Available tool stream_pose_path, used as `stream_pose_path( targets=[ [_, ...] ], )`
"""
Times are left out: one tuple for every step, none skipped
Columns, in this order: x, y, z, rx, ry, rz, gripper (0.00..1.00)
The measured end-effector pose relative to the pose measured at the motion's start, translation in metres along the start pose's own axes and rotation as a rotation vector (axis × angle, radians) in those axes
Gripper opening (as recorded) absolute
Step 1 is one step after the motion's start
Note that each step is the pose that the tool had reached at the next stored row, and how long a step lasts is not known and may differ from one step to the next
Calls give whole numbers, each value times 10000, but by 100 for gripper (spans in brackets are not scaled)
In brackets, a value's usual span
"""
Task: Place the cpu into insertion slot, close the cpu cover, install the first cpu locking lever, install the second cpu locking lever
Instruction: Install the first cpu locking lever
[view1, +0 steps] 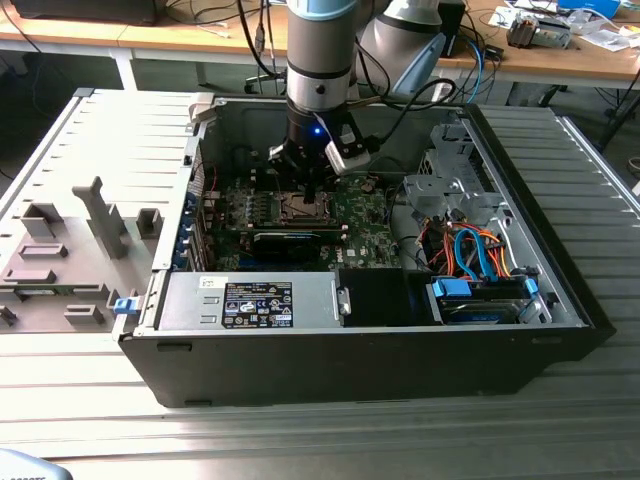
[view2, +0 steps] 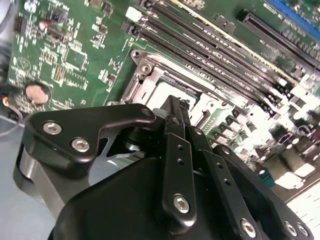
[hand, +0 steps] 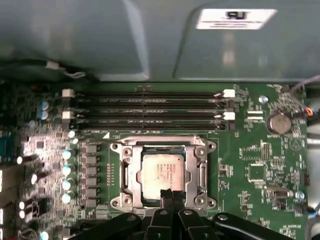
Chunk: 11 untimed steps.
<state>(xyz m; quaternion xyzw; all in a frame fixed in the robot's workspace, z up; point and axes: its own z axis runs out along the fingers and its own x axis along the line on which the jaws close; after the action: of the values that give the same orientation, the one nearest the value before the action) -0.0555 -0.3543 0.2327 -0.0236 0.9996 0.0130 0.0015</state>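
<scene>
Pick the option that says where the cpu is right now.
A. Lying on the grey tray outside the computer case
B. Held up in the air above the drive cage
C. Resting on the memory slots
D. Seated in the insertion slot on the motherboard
D: in the first wrist view the cpu lies flat in the insertion slot, with the gripper at its near edge.

In the second wrist view the black claw (view2: 172, 107) fills the near part of the scene, its linkages and silver screws close to the camera. Its narrow tip comes together right at the near edge of the insertion slot (view2: 165, 82), a square socket with a silver metal rim and screws at its corners. Green circuit board (view2: 75, 55) surrounds the socket, carrying a round coin battery (view2: 37, 93). Long black memory slots (view2: 220, 50) run just beyond the socket.
</scene>
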Motion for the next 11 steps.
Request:
stream_pose_path(
  targets=[
    [0,0,0,0,4,-153,11],
    [0,0,0,0,7,-286,11],
    [0,0,0,-1,8,-288,11],
    [0,0,0,-1,8,-296,11],
    [0,0,0,-1,8,-302,11],
    [0,0,0,0,8,-302,11],
    [0,0,0,0,8,-304,11],
    [3,0,0,-1,8,-302,11],
    [5,1,1,-2,7,-302,11],
    [13,1,0,0,8,-302,11],
    [16,1,0,-1,8,-302,11]
  ],
)
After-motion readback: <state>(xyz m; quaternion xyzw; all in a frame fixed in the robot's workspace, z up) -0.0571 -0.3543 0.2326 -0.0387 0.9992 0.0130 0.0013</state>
